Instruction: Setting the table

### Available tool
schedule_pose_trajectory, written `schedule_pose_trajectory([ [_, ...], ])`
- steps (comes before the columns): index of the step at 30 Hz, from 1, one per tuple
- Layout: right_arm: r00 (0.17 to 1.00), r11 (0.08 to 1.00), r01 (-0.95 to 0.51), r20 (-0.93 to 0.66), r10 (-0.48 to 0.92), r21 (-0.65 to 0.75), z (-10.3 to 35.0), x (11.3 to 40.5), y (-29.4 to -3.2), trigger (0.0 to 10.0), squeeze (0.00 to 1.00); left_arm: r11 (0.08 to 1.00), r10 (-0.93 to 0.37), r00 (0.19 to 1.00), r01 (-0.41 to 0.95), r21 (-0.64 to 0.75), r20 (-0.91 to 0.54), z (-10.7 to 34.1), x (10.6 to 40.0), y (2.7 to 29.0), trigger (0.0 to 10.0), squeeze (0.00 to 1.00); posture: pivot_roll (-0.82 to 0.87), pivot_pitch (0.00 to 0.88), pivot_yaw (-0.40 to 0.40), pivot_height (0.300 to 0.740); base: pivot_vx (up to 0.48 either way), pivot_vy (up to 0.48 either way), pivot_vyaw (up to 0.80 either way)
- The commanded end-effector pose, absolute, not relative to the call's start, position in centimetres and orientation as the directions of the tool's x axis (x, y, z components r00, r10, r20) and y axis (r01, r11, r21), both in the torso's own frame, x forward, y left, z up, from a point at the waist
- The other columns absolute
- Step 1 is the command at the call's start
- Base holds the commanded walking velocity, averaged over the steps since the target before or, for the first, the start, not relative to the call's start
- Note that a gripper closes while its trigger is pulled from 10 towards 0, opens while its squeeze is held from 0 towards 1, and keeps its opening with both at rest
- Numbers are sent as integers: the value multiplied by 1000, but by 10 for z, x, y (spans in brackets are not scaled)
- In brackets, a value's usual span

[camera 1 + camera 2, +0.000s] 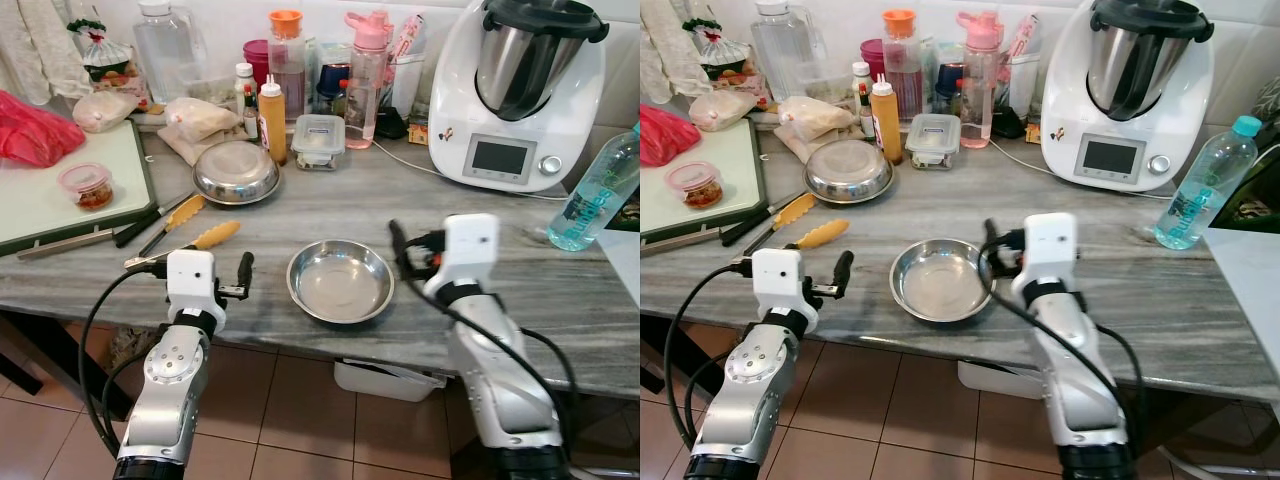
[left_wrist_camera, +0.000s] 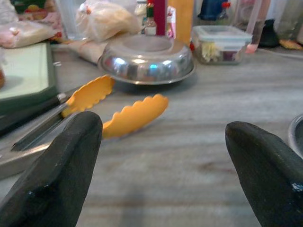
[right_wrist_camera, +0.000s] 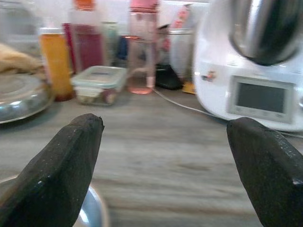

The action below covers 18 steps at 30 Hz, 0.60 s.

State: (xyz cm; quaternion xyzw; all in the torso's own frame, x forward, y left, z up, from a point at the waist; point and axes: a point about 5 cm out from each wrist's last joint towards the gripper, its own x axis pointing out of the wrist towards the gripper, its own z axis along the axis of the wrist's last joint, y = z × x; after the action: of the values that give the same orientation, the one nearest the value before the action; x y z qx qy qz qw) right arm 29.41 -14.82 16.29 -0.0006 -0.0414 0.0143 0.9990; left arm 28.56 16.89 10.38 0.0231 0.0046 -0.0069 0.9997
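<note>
Two tools are hovering at the near edge of the table (image 1: 480, 200), one on either side of an upright steel bowl (image 1: 340, 281). Left tool (image 1: 205, 268) is sitting at nine o'clock from the bowl, fingers spread apart and gripping nothing. Right tool (image 1: 412, 248) is sitting at three o'clock, just beside the rim, fingers likewise apart and empty. Right tool is moving away from the bowl while the left is staying almost still beside it, and neither is touching it.

Bowl is showing bare metal inside; nothing is lying in it. Second steel bowl (image 1: 236, 171) is resting upside down at eleven o'clock from the first, well apart, so its contents, if any, cannot be told. Yellow-tipped tongs (image 1: 190, 235) are lying flat between the two, at about ten o'clock from the upright bowl, close ahead of the left tool.

Clear lidded box (image 1: 318, 139) is standing at twelve o'clock, holding something too small to identify. Small tub (image 1: 85, 185) on the green-edged board (image 1: 40, 200) at far nine o'clock is holding dark reddish food. Orange sauce bottle (image 1: 272, 120) and pink drinking bottle (image 1: 364, 75) are standing upright along the back; cooking machine (image 1: 515, 95) is occupying two o'clock, with a clear water bottle (image 1: 600, 190) beside it.
</note>
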Motion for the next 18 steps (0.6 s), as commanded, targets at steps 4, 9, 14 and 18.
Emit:
schedule_pose_trajectory([
  [4,998,1000,2,70,-2,-10,157,284,-155,10000,0,999,-29,998,31,39,-47,101,280,168,10000,0,-100,0,4,740,0,0,0],
  [9,997,999,32,70,-32,1,155,279,-155,10000,0,997,-51,998,53,49,-44,107,287,162,10000,0,-112,9,35,740,0,0,0],
  [14,997,999,37,65,-37,-2,153,275,-153,10000,0,1000,-20,998,21,9,-56,107,288,165,10000,0,-117,15,51,740,0,0,0],
  [18,997,999,40,71,-42,24,153,273,-155,10000,0,1000,-11,997,12,12,-70,104,284,165,10000,0,-108,16,55,740,0,0,-106],
])
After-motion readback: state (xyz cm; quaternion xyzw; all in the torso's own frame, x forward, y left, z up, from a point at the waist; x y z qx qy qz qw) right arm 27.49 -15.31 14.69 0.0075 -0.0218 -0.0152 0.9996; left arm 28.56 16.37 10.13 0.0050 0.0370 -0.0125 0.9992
